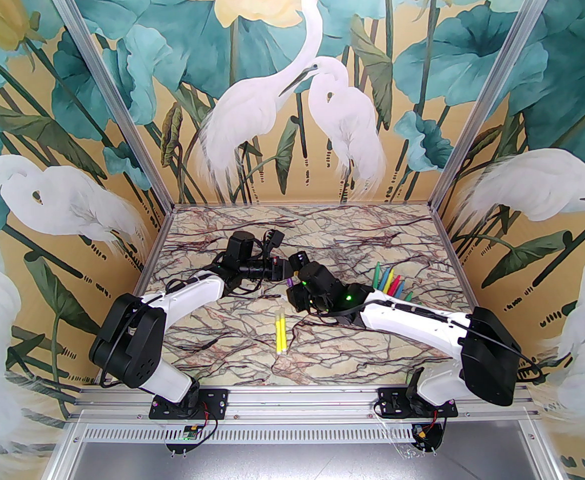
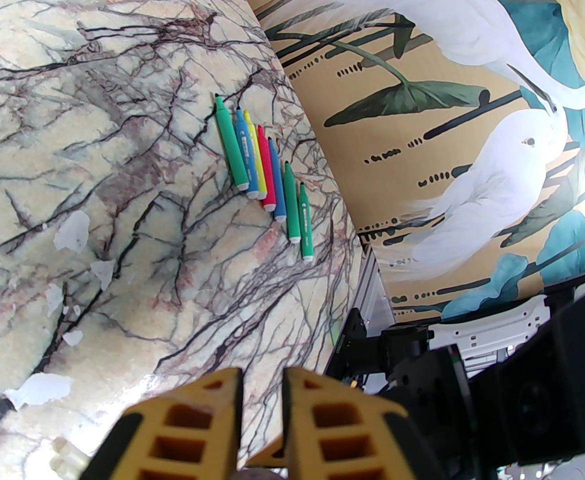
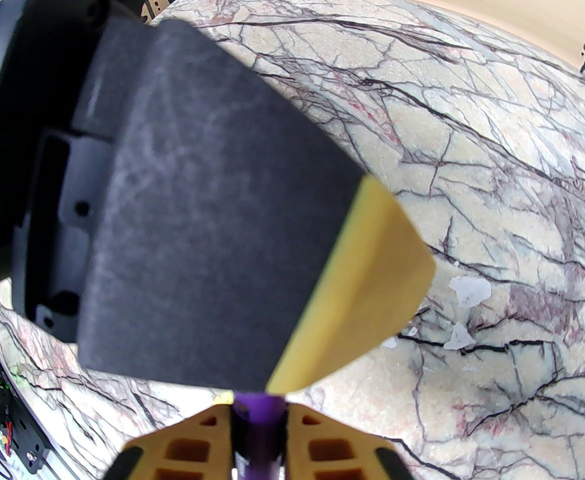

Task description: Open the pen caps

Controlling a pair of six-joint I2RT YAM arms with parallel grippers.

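The short purple felt-tip marker (image 3: 257, 418) is sitting between the yellow ribbed fingers of the right gripper (image 3: 258, 410). Both fingers are pressing on its body, so this gripper is closed on the marker. The far end of the marker is hiding behind a black and yellow finger (image 3: 362, 278) of the left gripper, which is lying across it.

In its own wrist view the left gripper (image 2: 262, 373) is holding its fingers almost together, with only a thin gap, so it is closed. I cannot tell if it is pinching the end of the marker.

From above, the two grippers are meeting tip to tip over the middle of the marble-patterned table (image 1: 322, 238), and a bit of the purple marker (image 1: 290, 282) is showing between them.

Nearer to the arm bases, two yellow markers (image 1: 280, 330) are lying side by side, wearing pale see-through caps (image 1: 282, 313) on their far ends.

To the right, a row of green, blue, yellow and red markers (image 2: 262, 168) is lying close together, with bare tips pointing away from the arms.
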